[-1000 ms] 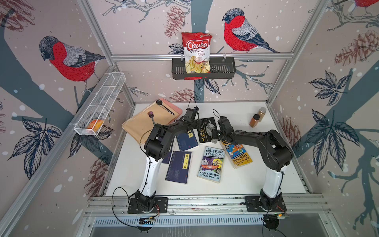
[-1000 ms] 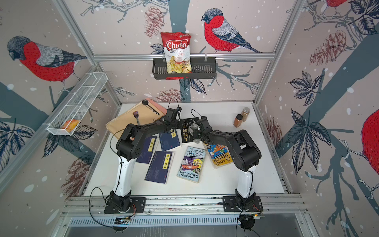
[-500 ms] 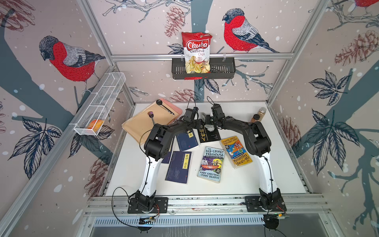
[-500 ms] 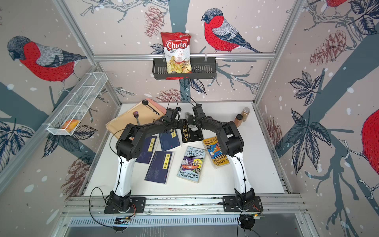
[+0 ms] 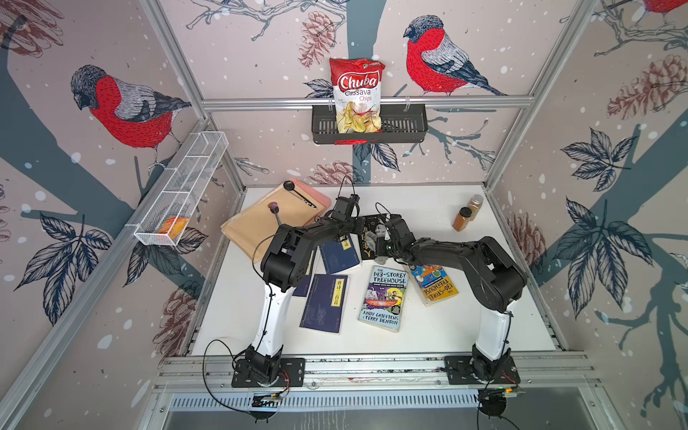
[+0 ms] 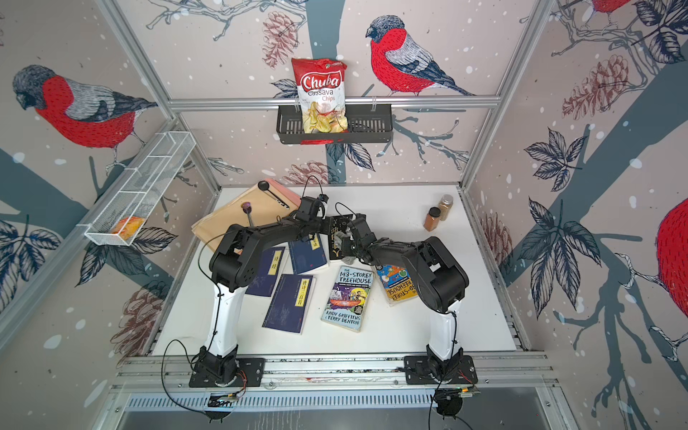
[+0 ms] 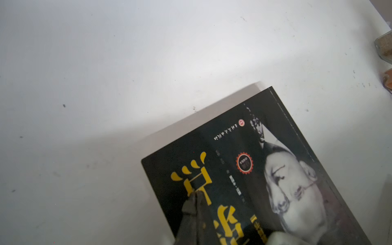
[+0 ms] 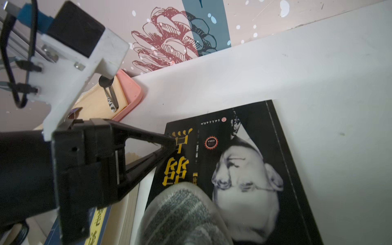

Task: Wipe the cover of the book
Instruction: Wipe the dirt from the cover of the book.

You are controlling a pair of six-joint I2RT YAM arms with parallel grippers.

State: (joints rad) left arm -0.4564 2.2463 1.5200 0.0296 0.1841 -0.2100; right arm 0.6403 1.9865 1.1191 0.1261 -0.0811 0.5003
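Note:
A black book [image 5: 369, 252] with yellow characters and a pale face on its cover [image 8: 244, 165] lies flat at the table's back middle. My left gripper [image 7: 196, 194] is shut, its tips pressing on the cover near a far corner; they show in the right wrist view too [image 8: 172, 142]. My right gripper [image 5: 378, 240] is shut on a grey striped cloth [image 8: 182, 216], which rests on the cover's near part beside the face. The cloth hides the right fingers in the right wrist view. Both top views show the two grippers meeting over the book [image 6: 335, 244].
Blue books [image 5: 324, 303] and two Treehouse paperbacks [image 5: 385, 298] lie nearer the front. Two spice jars [image 5: 461, 219] stand at the back right. Wooden boards [image 5: 268, 219] on a pink tray, with spoons, lie back left. A chips bag [image 5: 356, 95] sits in a wall basket.
The right arm swept the cloth toward the book's far end, then drew it back toward the near part. The left gripper has stayed pressed on the cover.

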